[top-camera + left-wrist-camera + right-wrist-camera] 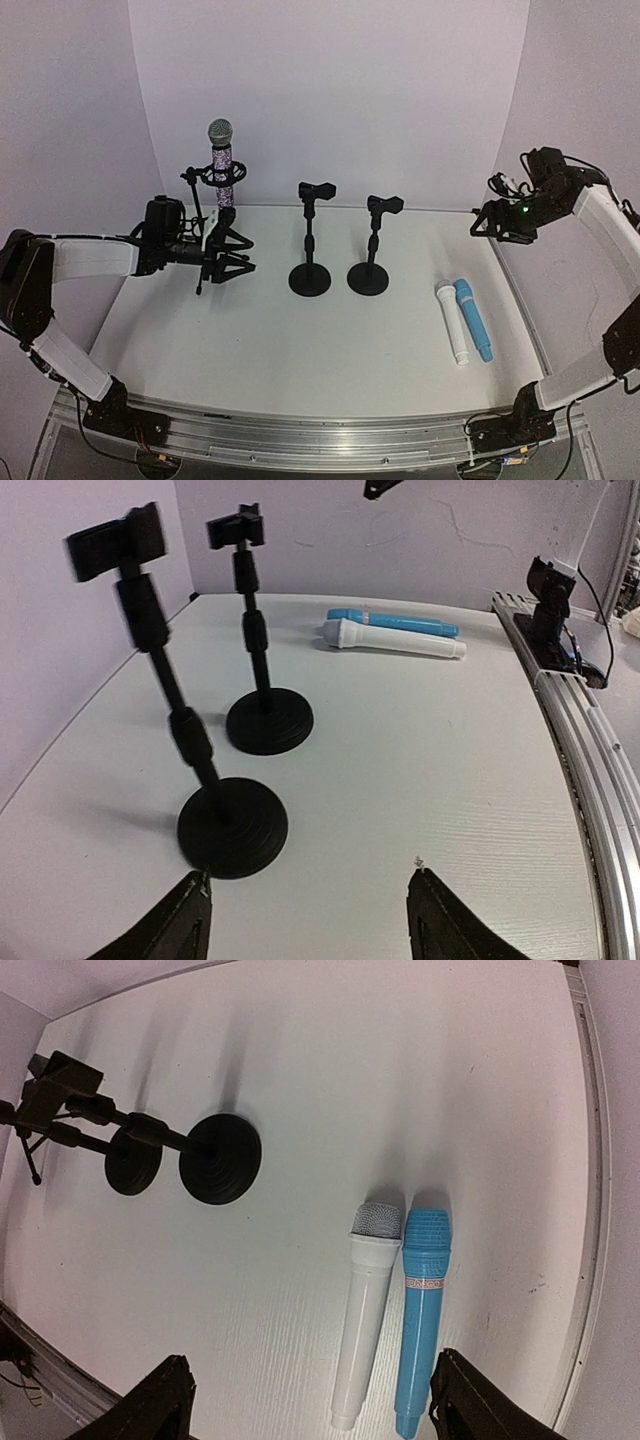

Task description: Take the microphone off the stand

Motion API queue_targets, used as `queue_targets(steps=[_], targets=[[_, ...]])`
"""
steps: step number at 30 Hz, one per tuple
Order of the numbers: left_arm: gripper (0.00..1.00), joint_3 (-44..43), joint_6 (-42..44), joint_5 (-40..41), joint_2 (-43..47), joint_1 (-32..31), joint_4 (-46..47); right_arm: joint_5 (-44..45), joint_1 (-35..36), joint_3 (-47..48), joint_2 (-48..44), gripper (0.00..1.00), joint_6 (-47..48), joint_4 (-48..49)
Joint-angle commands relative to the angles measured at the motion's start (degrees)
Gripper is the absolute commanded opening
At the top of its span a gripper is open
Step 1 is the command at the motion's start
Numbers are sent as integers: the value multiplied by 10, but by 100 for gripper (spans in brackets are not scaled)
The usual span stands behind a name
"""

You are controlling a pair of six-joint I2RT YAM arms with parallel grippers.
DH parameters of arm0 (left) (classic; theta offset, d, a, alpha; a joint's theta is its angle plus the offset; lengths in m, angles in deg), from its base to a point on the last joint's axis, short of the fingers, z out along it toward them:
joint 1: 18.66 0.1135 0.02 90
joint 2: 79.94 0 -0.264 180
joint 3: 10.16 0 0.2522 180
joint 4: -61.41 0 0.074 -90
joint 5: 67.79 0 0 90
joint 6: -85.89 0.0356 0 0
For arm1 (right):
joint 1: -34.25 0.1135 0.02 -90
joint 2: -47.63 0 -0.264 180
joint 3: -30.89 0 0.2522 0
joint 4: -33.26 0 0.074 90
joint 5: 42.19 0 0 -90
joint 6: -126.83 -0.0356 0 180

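- The sparkly mic [221,165] stands straight up in the stand [226,232] at the back left. The ring around its middle holds it so it can't tip over.
- It is not out yet, so the job is not done.
- Two empty stands [310,240] are in the middle. The white mic [451,322] and blue mic [474,318] lie flat side by side on the right, so I think they are out already.
- The left arm [95,258] reaches high over the table, close to the stand. The left gripper [310,873] points sideways, away from the mic. Its jaws are wide apart and hold nothing.
- The right arm [600,215] is bent up high, far from the stand. I think it waits out of the way. The right gripper [312,1358] looks down, spread wide with nothing in it.
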Motion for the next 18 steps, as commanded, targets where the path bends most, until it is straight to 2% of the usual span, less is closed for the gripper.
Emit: queue_targets(steps=[1, 6, 9, 11, 15, 18], targets=[[60, -2, 88, -87, 56, 108, -156, -22, 7, 10, -24, 79, -6, 10], [50, -36, 152, -126, 78, 216, -251, -26, 13, 2, -35, 79, -23, 15], [49, -51, 136, -132, 72, 258, -244, -26, 14, 0, -35, 79, -22, 19], [48, -60, 103, -114, 60, 267, -195, -29, 15, 1, -33, 78, -22, 23], [56, -50, -85, -13, 31, 267, 19, -44, 19, 4, -27, 78, -25, 48], [62, -67, -125, 69, 7, 267, 71, -52, 22, 8, -18, 78, -21, 71]])
